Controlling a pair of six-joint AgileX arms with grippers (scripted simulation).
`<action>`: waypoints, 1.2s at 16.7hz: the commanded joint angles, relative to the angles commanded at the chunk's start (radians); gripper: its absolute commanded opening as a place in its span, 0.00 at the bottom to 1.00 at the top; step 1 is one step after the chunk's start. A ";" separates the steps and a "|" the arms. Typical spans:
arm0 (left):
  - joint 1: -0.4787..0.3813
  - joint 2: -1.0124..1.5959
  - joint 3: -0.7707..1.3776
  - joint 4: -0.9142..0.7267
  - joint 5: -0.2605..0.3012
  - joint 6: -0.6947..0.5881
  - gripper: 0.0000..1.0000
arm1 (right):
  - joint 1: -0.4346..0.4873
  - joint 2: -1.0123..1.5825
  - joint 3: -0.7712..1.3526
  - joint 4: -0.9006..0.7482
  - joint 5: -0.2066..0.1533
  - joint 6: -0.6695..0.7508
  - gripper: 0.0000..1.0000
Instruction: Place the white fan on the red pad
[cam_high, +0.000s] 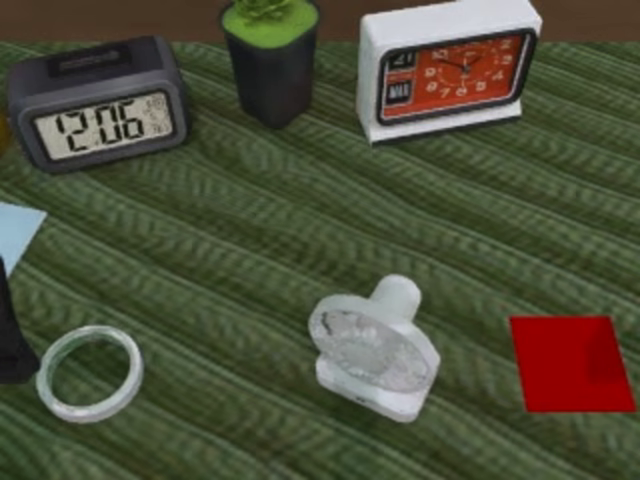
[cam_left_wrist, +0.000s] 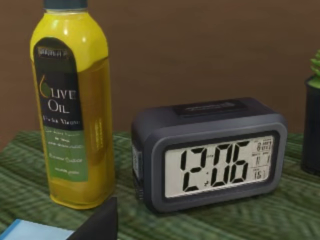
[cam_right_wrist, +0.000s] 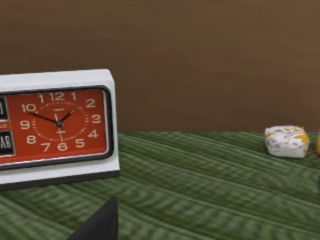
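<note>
The white fan (cam_high: 375, 350) rests on the green cloth at front centre, its round grille facing up and its knob pointing toward the back. The red pad (cam_high: 572, 363) lies flat to its right, a short gap away, with nothing on it. My left arm (cam_high: 12, 340) shows only as a dark shape at the left edge, far from the fan. Its wrist view shows one dark finger (cam_left_wrist: 102, 222) off to one side over bare cloth, so the gripper is open and empty. My right gripper is out of the top view. One finger (cam_right_wrist: 102, 222) shows likewise, open and empty.
A dark digital clock (cam_high: 98, 105), a potted plant (cam_high: 270, 55) and a white clock with a red face (cam_high: 448, 68) line the back. A clear glass ring (cam_high: 90, 373) lies front left, near a pale blue patch (cam_high: 15, 228). An olive oil bottle (cam_left_wrist: 75, 110) stands beside the digital clock.
</note>
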 joint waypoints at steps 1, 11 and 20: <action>0.000 0.000 0.000 0.000 0.000 0.000 1.00 | 0.000 0.000 0.000 0.000 0.000 0.000 1.00; 0.000 0.000 0.000 0.000 0.000 0.000 1.00 | 0.217 0.462 0.437 -0.380 0.002 -0.069 1.00; 0.000 0.000 0.000 0.000 0.000 0.000 1.00 | 0.596 1.386 1.305 -1.029 0.001 -0.166 1.00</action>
